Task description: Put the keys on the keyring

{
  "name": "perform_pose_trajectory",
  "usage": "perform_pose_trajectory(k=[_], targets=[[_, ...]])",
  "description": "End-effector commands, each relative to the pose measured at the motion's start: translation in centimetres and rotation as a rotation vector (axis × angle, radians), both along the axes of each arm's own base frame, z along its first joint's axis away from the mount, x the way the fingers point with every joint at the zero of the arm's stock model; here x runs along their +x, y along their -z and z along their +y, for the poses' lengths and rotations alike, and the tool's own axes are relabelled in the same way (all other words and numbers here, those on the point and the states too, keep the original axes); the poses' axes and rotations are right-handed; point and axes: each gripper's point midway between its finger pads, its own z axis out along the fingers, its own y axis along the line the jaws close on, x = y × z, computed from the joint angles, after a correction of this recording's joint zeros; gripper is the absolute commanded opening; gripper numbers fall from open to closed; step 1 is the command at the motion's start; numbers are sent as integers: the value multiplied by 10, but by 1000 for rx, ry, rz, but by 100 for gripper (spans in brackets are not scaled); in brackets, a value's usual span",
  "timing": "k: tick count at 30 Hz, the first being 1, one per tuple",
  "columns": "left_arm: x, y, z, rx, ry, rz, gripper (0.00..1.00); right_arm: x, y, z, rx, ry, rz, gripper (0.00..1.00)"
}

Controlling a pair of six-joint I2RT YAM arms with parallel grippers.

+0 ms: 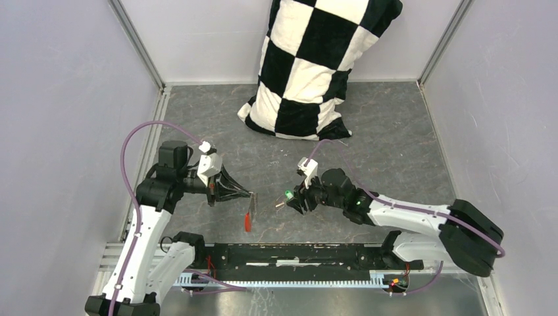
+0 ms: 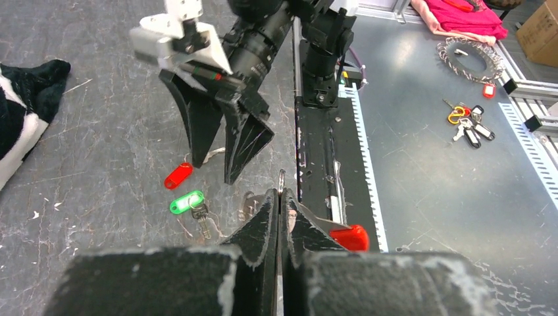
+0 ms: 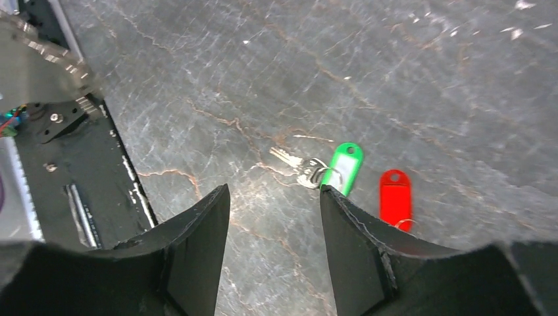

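While the left fingers (image 2: 279, 201) stay-free note: clamped shut on a thin toothed blade with a red handle, the right fingers (image 3: 273, 194) hang open above the desk (image 3: 329, 66). Green-headed key (image 3: 345, 168) lies by one fingertip, off-centre; red-headed key (image 3: 395, 197) just beyond. Risk: an off-centre close skids the flat key away or nips both.

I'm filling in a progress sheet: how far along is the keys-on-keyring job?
Done: the left fingers are shut on a red-handled toothed blade, not the keyring. In hand: the right fingers hover open over the green key. Left: the green key and the red key both lie on the table, neither on the ring. Both must be picked up and threaded.
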Motion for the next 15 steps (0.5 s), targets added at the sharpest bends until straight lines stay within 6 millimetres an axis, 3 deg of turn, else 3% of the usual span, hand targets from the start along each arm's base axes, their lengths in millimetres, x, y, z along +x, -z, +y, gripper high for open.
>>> perform_pose_trajectory(k=[1, 5, 15], targets=[[-11, -16, 0, -41, 19, 6, 2, -4, -4, 23, 118, -47, 73, 57], [-17, -25, 0, -56, 32, -4, 2, 4, 18, 21, 73, -2, 102, 49], [-14, -31, 0, -53, 23, -16, 2, 20, 46, 15, -8, 88, 129, 47]])
